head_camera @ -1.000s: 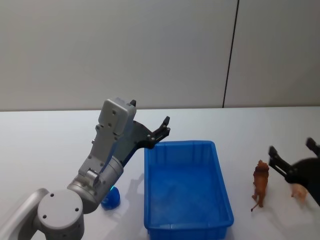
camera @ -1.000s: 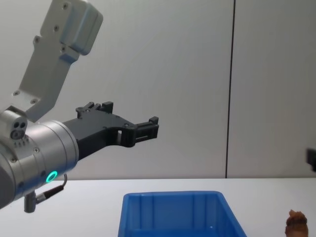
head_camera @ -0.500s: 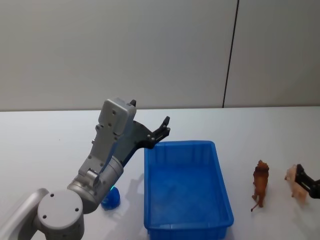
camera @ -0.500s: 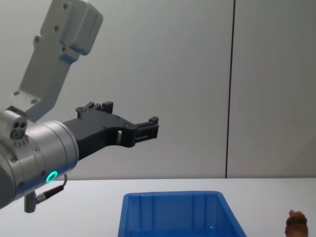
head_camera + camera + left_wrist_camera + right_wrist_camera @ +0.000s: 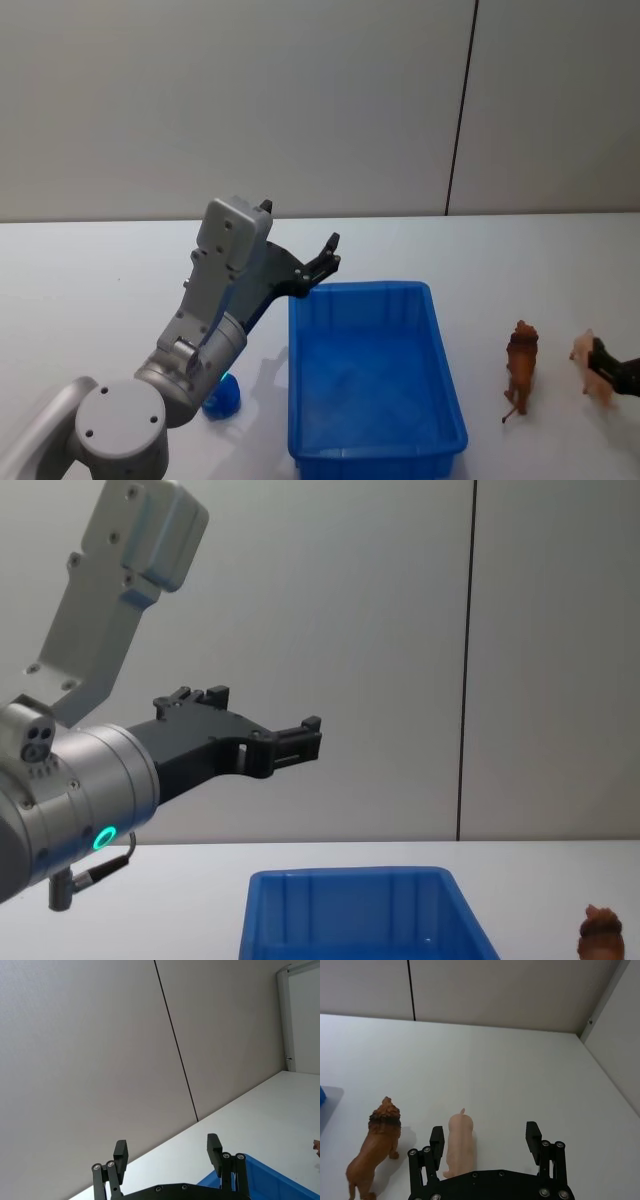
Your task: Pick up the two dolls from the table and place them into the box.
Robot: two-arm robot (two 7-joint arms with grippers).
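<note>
Straddling the pale doll [image 5: 460, 1142], right gripper [image 5: 485, 1142] has fingers wide apart, nothing clamped (doll nearer one finger, contact unclear). Brown doll [image 5: 520, 365] stands beside it on the table [image 5: 100, 290], right of the box [image 5: 380, 462]. Left gripper [image 5: 167, 1147] hangs spread, empty, above the box's far-left corner.

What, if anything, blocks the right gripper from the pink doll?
Likely nothing; yes, it looks reachable. The right gripper is open with the pink doll between its fingers, nearer one of them. The brown doll stands apart, outside them.
</note>
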